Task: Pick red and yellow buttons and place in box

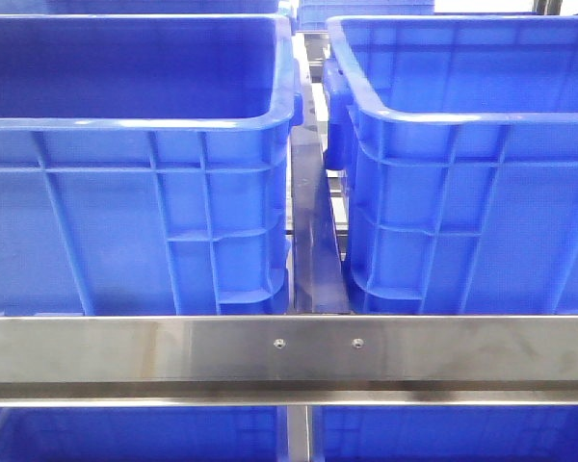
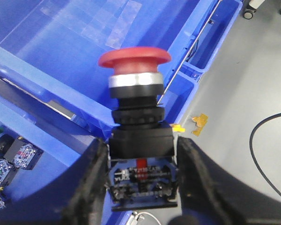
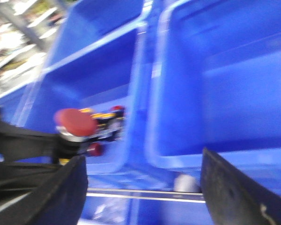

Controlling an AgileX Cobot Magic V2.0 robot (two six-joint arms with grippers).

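Holding the red button (image 2: 135,60) by its black body, the left claw (image 2: 141,180) has its two dark fingers (image 2: 91,180) pressed on both sides of the square block under the mushroom-shaped red cap. A silver ring and a black collar sit between the cap and this block, and small contacts with a red mark are seen on the lower part. Behind the button is the inside of a blue box (image 2: 61,42), and the grey floor (image 2: 253,79) with a black cable (image 2: 260,154) lies beside the crate wall. At the edge of the same view, several other switch parts (image 2: 11,154), one with a green top, lie in a neighbouring blue compartment.

The right claw (image 3: 143,187) is wide, with nothing between its fingers (image 3: 234,192). Its picture is blurred; it shows the other arm's claw with the red cap above a blue crate (image 3: 98,65), where some red and yellow pieces (image 3: 107,123) lie, not clear enough to name.

From the front, two blue crates (image 1: 135,173) stand side by side behind a steel rail (image 1: 289,351); no claw appears there.
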